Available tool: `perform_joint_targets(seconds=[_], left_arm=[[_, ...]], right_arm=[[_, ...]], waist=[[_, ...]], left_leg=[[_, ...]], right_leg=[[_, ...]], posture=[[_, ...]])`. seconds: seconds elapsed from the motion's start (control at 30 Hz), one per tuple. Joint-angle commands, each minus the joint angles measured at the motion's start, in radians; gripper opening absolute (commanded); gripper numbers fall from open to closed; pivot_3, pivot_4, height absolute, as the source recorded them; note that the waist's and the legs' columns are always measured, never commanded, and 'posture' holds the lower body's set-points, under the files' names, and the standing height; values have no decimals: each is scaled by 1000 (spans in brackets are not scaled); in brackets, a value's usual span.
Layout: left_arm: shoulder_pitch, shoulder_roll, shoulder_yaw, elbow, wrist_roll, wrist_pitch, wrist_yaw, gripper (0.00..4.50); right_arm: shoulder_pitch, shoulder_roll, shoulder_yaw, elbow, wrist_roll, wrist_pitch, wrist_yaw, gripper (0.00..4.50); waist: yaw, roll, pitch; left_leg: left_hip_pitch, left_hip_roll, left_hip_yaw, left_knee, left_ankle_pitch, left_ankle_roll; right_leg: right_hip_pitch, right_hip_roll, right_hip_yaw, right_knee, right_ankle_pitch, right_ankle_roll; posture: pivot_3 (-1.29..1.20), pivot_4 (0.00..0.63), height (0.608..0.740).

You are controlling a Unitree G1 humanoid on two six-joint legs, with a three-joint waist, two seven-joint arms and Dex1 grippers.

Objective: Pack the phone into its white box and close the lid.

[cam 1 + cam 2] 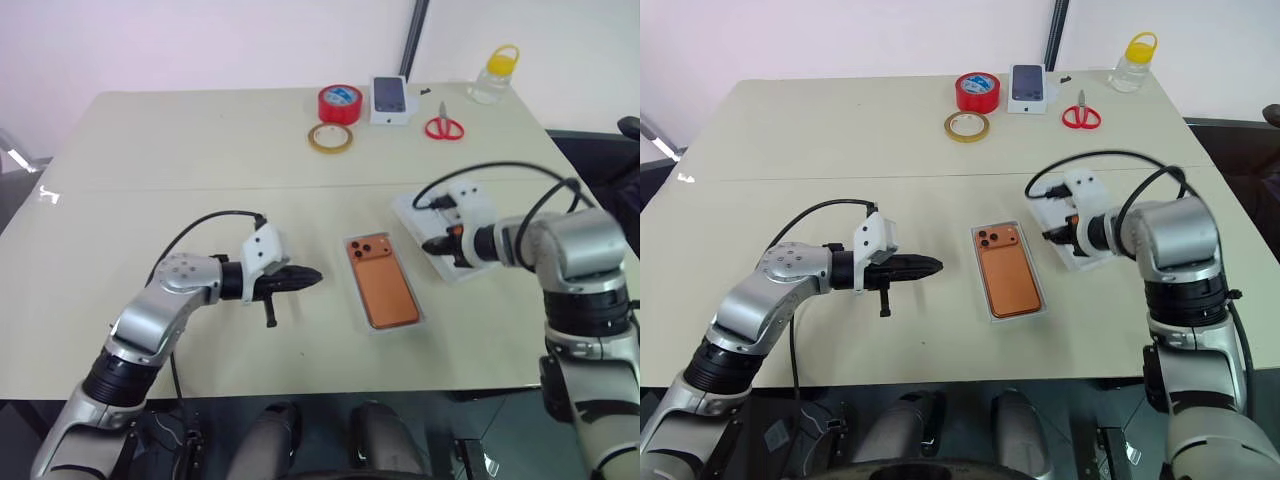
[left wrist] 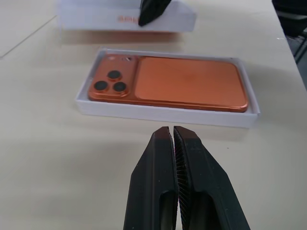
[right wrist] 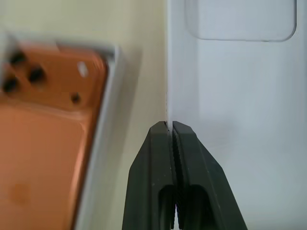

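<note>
Hovering at nine o'clock of the white box, the left gripper has its fingers pressed together on nothing. Inside that box lies the phone, back up, lenses toward twelve o'clock. At three o'clock, the right gripper pinches the near wall of the lid, fingers narrow.

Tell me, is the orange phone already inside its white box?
Yes. The phone lies flat, camera side up, within the white box's raised rim. The lid is not on it yet.
</note>
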Motion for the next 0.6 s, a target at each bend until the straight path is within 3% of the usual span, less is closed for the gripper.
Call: perform_joint_targets(seconds=[0.03,0.1,0.23,0.27,0.33,0.37,0.6], left_arm=[[19,14,129,32,-19,-24,59,151],[23,17,156,48,-17,-29,72,151],[6,18,248,93,-43,-17,114,151],[5,24,255,95,-43,-19,115,151],[6,31,257,93,-38,-26,115,151],[6,33,256,91,-35,-27,115,151],[13,20,214,46,-53,-10,109,151]], right_arm=[[-112,68,-216,56,261,7,-28,26],[-117,78,-242,76,426,7,-90,26],[-77,195,-288,162,967,7,-412,26],[-38,227,-268,166,1091,7,-514,26],[95,196,-95,104,1481,-182,-792,26],[159,212,-35,62,1582,-252,-875,26],[409,371,97,-186,1630,-497,-1132,26]], waist=[[-2,0,0],[3,0,0],[3,0,0],[3,0,0],[7,0,0],[8,0,0],[-16,1,0]], left_leg=[[0,0,0,0,0,0],[0,1,0,-1,0,0],[0,1,0,0,0,0],[0,1,0,0,0,0],[0,1,0,0,0,0],[0,1,0,0,0,0],[1,1,1,1,-1,3]], right_leg=[[0,0,0,0,0,0],[0,1,0,0,0,0],[1,0,0,-1,0,0],[1,0,0,-1,0,0],[1,0,0,0,0,0],[1,0,-1,-1,0,0],[1,1,1,2,0,0]], posture=[[0,150,740],[0,150,740],[0,150,740],[0,150,740],[0,150,740],[0,150,740],[0,150,740]])
